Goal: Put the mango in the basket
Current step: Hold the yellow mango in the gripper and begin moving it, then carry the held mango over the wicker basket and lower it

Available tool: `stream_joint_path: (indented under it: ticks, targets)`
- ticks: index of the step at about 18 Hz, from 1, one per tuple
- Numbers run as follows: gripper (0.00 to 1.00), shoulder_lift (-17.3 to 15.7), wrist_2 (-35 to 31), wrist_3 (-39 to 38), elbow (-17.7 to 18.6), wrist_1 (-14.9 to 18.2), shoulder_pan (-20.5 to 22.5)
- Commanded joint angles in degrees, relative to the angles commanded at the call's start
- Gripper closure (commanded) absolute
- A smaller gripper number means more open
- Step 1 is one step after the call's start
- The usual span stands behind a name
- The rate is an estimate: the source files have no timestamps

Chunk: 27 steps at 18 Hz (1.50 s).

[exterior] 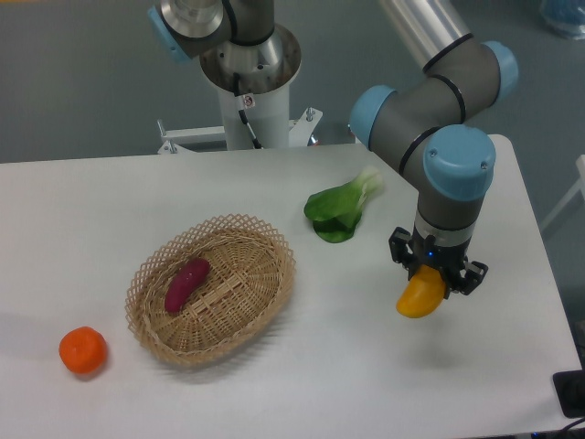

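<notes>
Camera view: smooth yellow-orange mango [420, 296] is held in the gripper [436, 279].
Transfer to the oval tan wicker basket [265, 302], well apart, is left.

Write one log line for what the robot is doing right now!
hand: shut on mango | mango: lifted, right of basket | basket: holds sweet potato

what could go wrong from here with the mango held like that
The gripper holds the mango near one end, most of it hanging below the fingers, so it may tilt or slip during the carry. The basket lies well to the left, making for a long traverse. A purple sweet potato already sits in the basket's left half, so a drop there could land on it and roll; the right half looks safer.
</notes>
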State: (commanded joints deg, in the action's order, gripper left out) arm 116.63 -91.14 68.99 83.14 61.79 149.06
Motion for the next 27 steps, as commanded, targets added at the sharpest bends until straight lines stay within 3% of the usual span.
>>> stream_joint_path:
  ticks: [16, 20, 24, 27]
  targets:
    - [0.45, -0.17, 0.53, -4.04, 0.61, -0.26, -3.16]
    - [0.45, -0.17, 0.09, -5.62, 1.58, -0.53, -6.14]
    - [0.44, -0.52, 0.00, -7.47, 5.61, -3.24, -9.92]
    - [0.44, -2.90, 0.09, -6.86, 10.09, -6.14, -11.68]
